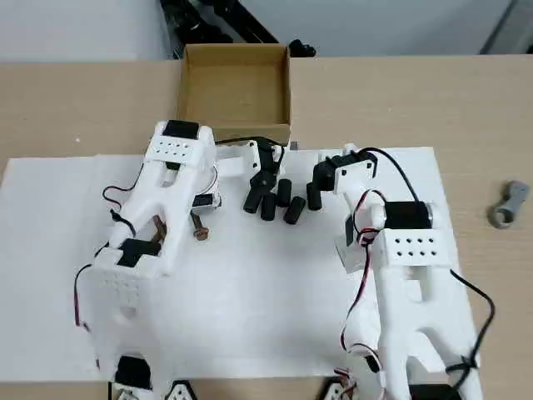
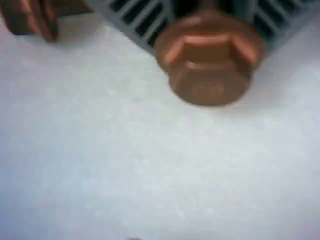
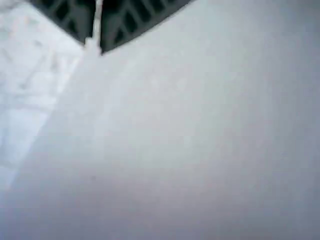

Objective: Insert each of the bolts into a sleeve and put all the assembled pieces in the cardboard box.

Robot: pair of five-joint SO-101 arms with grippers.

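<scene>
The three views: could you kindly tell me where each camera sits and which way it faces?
High view: fixed above the table, looking down on cardboard box, sleeves and both arms.
Left wrist view: low over the white sheet, facing a bolt; left hand shows.
Right wrist view: low, facing bare sheet; right hand shows.
Shared: high and left wrist views both show bolts.

Matt coppery bolt (image 2: 207,60), smooth white paper sheet (image 1: 250,283), brown cardboard box (image 1: 236,87), wooden table (image 1: 466,108).
</scene>
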